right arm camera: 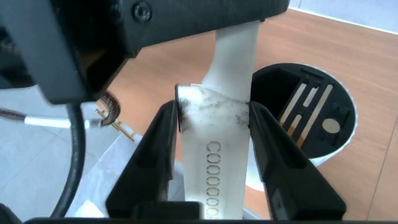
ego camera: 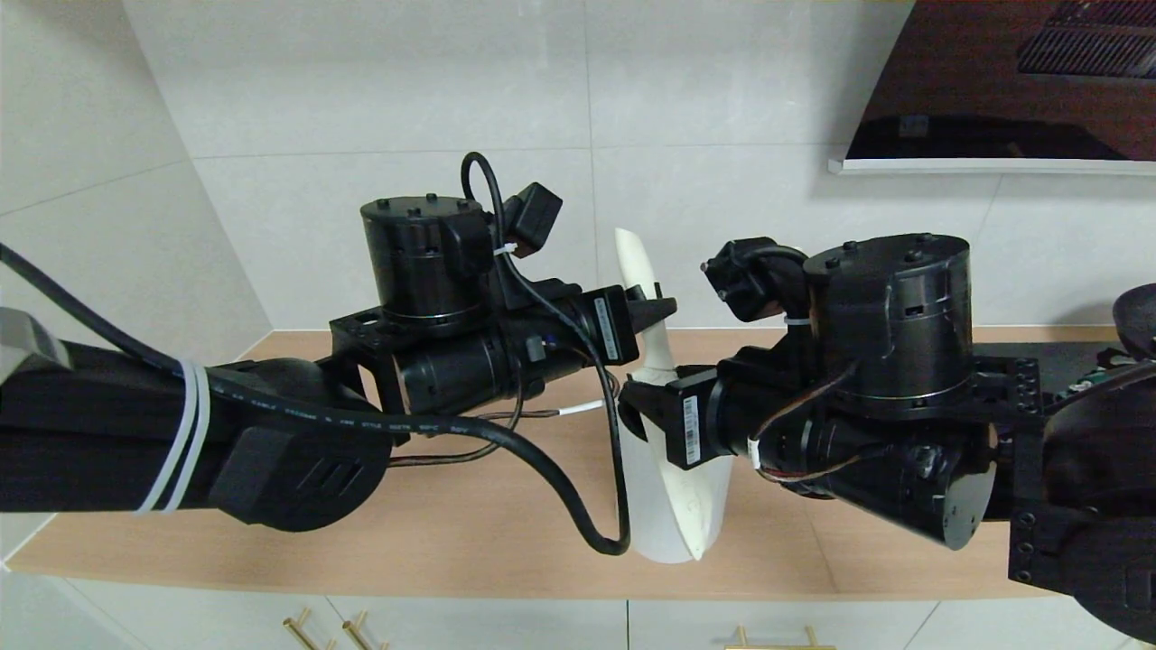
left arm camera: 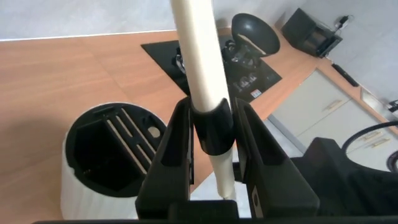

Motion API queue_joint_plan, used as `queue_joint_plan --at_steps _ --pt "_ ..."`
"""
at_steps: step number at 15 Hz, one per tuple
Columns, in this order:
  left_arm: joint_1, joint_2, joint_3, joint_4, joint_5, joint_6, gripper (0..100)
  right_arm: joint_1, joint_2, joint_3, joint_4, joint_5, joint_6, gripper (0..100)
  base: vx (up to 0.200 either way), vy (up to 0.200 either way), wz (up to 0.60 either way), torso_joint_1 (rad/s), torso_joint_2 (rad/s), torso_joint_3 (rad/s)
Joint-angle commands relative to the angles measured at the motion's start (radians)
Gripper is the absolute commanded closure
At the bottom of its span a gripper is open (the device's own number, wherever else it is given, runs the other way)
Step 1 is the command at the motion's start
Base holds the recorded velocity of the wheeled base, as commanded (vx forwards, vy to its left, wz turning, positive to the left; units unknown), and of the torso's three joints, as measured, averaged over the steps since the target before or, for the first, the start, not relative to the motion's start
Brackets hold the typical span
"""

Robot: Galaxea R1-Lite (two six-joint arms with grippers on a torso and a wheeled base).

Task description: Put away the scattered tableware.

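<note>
The left gripper (ego camera: 652, 314) clamps the white utensil (ego camera: 682, 506) by its slim handle, and the right gripper (ego camera: 634, 397) clamps its flat neck. It seems light, stiff, slick plastic, so the flat part likely grips best.

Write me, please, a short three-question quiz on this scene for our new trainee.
1. True or false: the left gripper and the right gripper both clamp the long white plastic knife.
2. What sits on the black glass cooktop? A) dark round pan B) steel kettle C) white plate
3. Fill in: the white round holder with a black inside stands on the light ___ countertop.
Key: 1 true; 2 A; 3 wooden.
</note>
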Motion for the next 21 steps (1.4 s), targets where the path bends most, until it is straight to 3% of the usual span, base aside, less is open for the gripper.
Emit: queue_joint_plan --at_steps 1,5,7,9,11,14,16,18,19,21 --pt "-0.002 -0.01 -0.002 -0.004 0.001 -0.019 100 0.001 0.0 -0.002 -0.001 0.001 0.012 0 0.0 0.0 0.0 0.0 0.0 0.0" --pt "0.0 -0.074 0.001 -0.002 0.005 -0.031 100 -0.002 -0.063 0.022 -0.032 -0.001 0.012 0 0.0 0.0 0.0 0.0 0.0 0.0" --pt "0.008 -0.093 -0.001 -0.004 0.044 -0.025 100 -0.016 -0.116 0.047 -0.027 -0.001 -0.007 0 0.0 0.0 0.0 0.0 0.0 0.0" --pt "0.022 -0.113 -0.002 -0.045 0.1 0.018 100 -0.087 -0.173 0.058 -0.018 0.007 -0.077 0 0.0 0.0 0.0 0.0 0.0 0.0" --pt "0.06 -0.111 -0.001 -0.085 0.148 0.106 100 -0.122 -0.208 0.056 -0.016 0.007 -0.08 0 0.0 0.0 0.0 0.0 0.0 0.0" --pt "0.081 -0.093 0.001 -0.116 0.151 0.205 100 -0.136 -0.219 0.056 -0.016 0.007 -0.082 0 0.0 0.0 0.0 0.0 0.0 0.0" --pt "0.081 -0.031 0.004 -0.257 0.149 0.288 100 -0.137 -0.216 0.058 -0.016 0.007 -0.093 0 0.0 0.0 0.0 0.0 0.0 0.0" --pt "0.087 0.07 0.001 -0.444 0.106 0.385 100 -0.14 -0.216 0.056 -0.016 0.007 -0.093 0 0.0 0.0 0.0 0.0 0.0 0.0" --pt "0.087 0.09 0.001 -0.481 0.086 0.406 100 -0.142 -0.218 0.056 -0.016 0.007 -0.093 0 0.0 0.0 0.0 0.0 0.0 0.0" --pt "0.081 0.091 0.009 -0.481 0.082 0.417 100 -0.149 -0.216 0.055 -0.016 0.007 -0.093 0 0.0 0.0 0.0 0.0 0.0 0.0"
